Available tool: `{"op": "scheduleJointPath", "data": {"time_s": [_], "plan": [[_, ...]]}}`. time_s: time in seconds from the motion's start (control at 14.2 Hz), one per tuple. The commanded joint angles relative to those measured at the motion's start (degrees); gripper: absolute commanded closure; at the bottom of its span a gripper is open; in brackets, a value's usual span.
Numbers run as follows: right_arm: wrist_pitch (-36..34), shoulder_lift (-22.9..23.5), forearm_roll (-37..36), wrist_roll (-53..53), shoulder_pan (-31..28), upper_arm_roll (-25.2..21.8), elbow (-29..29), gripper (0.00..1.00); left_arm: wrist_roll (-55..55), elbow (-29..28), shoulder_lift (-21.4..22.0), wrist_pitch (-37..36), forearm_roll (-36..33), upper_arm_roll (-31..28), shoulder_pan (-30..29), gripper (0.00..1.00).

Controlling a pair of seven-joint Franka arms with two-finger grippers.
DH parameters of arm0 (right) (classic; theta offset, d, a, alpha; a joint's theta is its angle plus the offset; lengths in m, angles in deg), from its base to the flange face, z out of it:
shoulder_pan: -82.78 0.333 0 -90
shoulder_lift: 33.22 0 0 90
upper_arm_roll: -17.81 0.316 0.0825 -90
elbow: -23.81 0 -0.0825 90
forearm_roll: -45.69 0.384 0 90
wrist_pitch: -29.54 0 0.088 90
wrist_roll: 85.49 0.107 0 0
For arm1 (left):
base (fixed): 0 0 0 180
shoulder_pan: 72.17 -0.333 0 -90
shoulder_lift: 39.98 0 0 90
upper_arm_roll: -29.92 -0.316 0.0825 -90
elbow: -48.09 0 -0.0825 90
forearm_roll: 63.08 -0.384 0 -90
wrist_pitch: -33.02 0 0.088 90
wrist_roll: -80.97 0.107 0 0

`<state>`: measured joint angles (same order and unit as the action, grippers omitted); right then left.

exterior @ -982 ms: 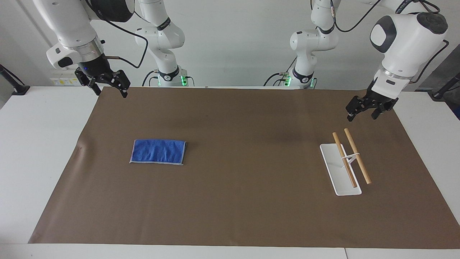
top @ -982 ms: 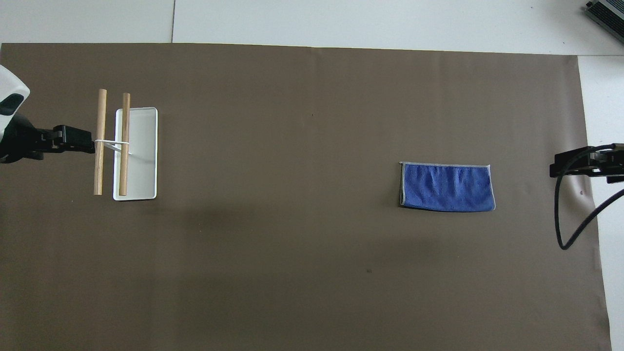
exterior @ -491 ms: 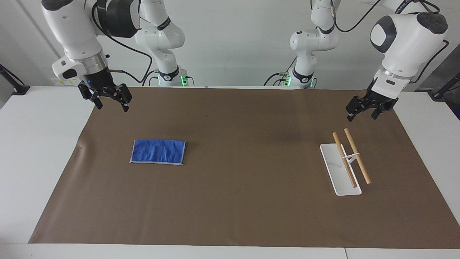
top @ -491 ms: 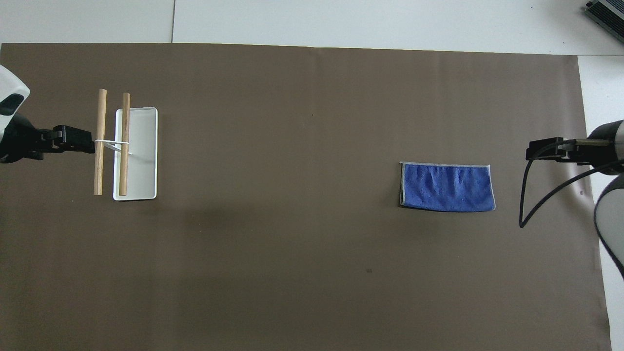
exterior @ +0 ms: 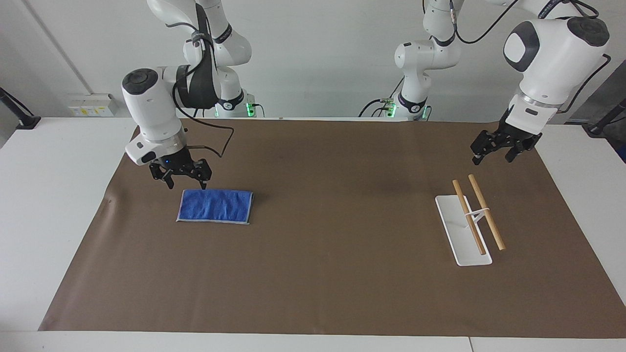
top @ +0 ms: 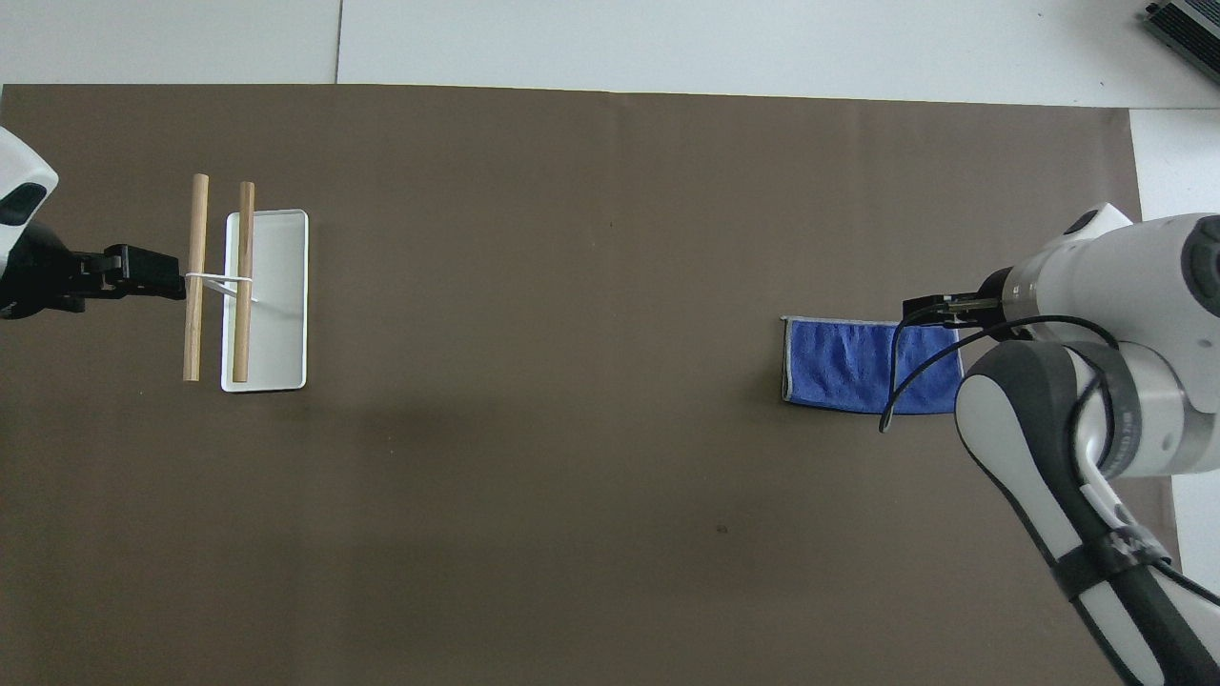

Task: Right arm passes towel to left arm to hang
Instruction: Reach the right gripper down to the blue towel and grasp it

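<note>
The blue towel [exterior: 215,206] lies flat on the brown mat [exterior: 332,274] toward the right arm's end of the surface, folded into a neat rectangle and not yet touched. The right gripper [exterior: 182,178] hangs over the towel's edge farthest from the robots, at the corner toward that arm's own end; its fingers [exterior: 204,183] are spread wide and empty, pointing down, with a wide gap showing between their tips and the cloth.

Well apart, toward the left arm's end, stands the rack [exterior: 470,221]: a white tray base with two wooden rods raised across it. The left gripper [exterior: 493,153] waits in the air high above that rack, its fingers also released and holding nothing.

To my eye this is the very start of the job, the reach for the pickup. The next move, I'd judge, calls for the right gripper to drop the last bit, straddle the towel's edge and pinch it firmly enough that the cloth lifts with it, leaving a free edge hanging for the left gripper to take at the handover.
</note>
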<state>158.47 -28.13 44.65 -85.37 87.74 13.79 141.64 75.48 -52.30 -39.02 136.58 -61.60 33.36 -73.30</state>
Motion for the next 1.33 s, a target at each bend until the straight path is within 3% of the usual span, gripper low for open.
{"op": "scheduleJointPath", "data": {"time_s": [0.0,0.84,0.91,1.05,1.12,1.26], "plan": [[5.9,2.8,1.1,-4.5,-0.1,0.2,3.3,0.0,0.6,-1.4,1.5,-0.4,0.5,0.0,-0.3,0.0],[14.8,7.2,4.5,-7.5,-0.2,0.2,10.1,0.0,0.6,-1.4,1.5,-0.4,0.5,0.0,-0.3,0.0],[15.0,7.2,4.5,-7.8,-0.2,0.2,10.3,0.08,0.6,-1.4,1.5,-0.4,0.5,0.0,-0.3,0.0],[14.9,7.2,4.5,-7.9,-0.1,0.2,10.3,0.79,0.6,-1.4,1.5,-0.4,0.5,0.0,-0.3,0.0],[14.9,7.2,4.5,-7.6,-0.2,0.2,10.3,1.0,0.6,-1.4,1.5,-0.4,0.5,0.0,-0.3,0.0],[14.5,7.2,4.7,-6.3,-0.2,0.2,10.0,1.0,0.7,-1.4,1.5,-0.4,0.5,0.0,-0.3,0.0]]}}
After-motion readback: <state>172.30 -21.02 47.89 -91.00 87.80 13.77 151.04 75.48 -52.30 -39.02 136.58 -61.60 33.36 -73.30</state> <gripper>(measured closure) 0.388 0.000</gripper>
